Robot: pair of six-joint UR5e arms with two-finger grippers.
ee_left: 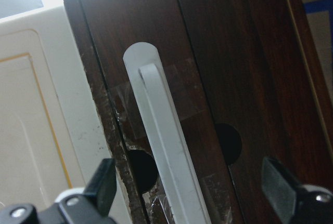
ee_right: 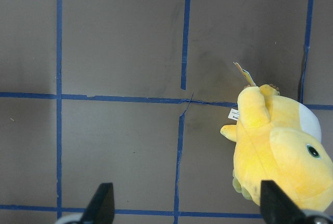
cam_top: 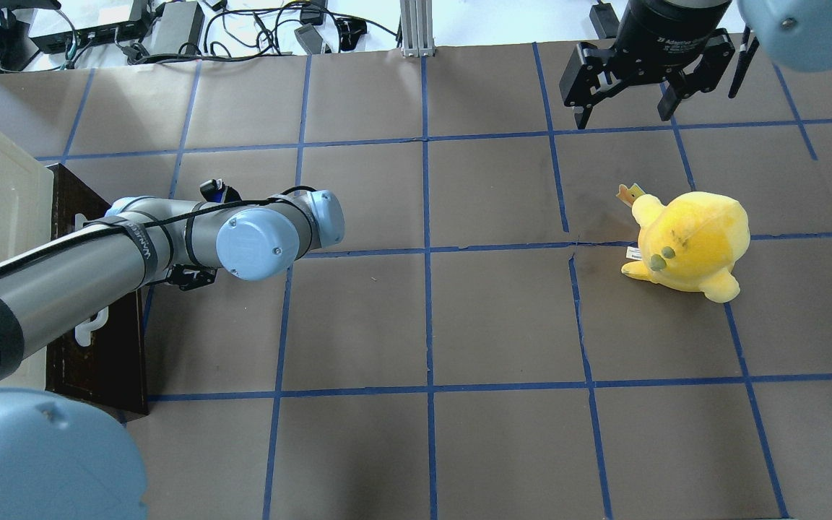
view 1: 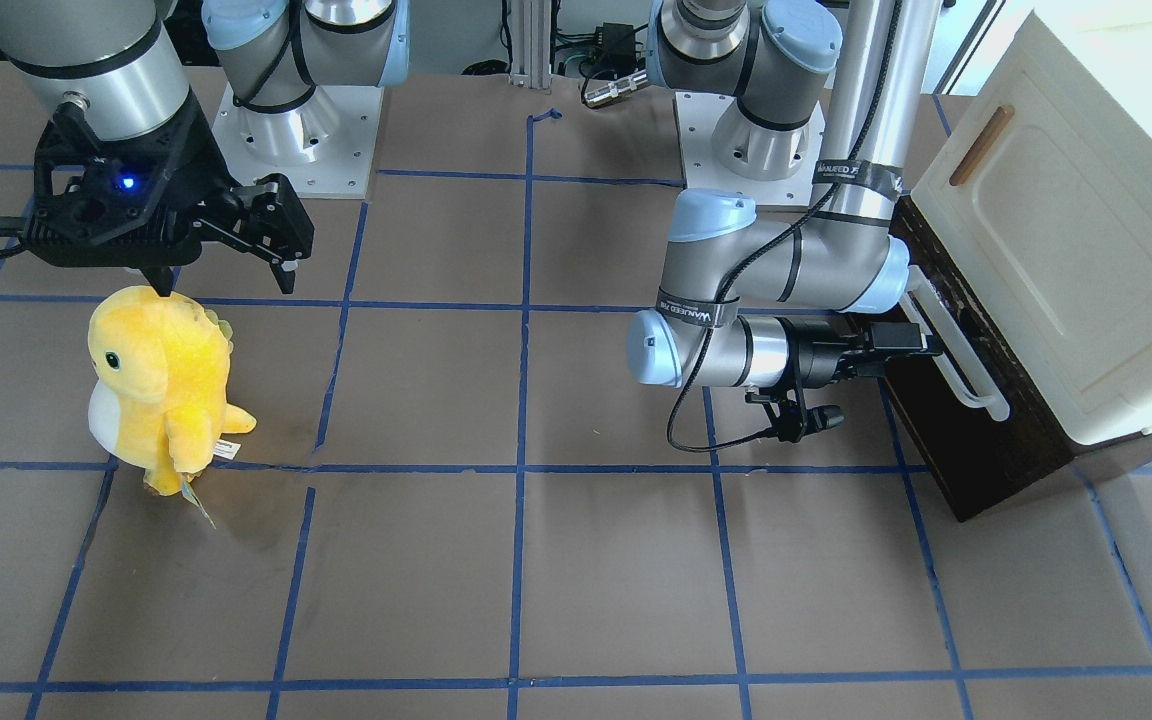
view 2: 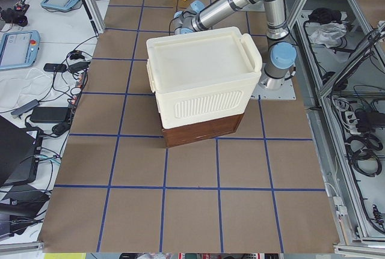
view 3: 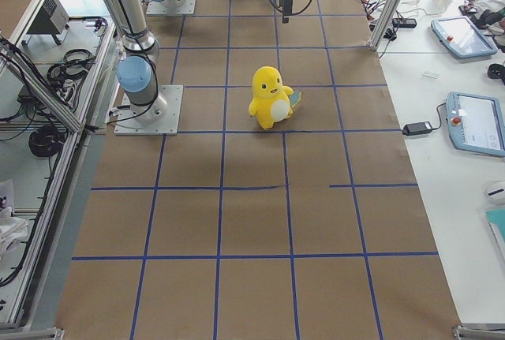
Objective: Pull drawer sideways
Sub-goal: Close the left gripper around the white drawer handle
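Observation:
The drawer [view 1: 971,455] has a dark brown worn front and a long white bar handle [view 1: 958,367]. It sits under the cream-white cabinet [view 1: 1066,230] at the table's end on my left. No pale inside shows. My left gripper [view 1: 921,338] is level with the handle, pointing at the front. In the left wrist view the gripper [ee_left: 190,185] is open, with one finger [ee_left: 104,185] on each side of the white handle [ee_left: 164,146], apart from it. My right gripper [cam_top: 622,115] is open and empty, hanging above the table far from the drawer.
A yellow plush dinosaur [view 1: 156,385] stands on the brown paper below my right gripper; it also shows in the right wrist view [ee_right: 281,154]. The cabinet door has a small brown handle [view 1: 981,146]. Blue tape lines grid the table. Both arm bases [view 1: 296,140] are bolted at the back.

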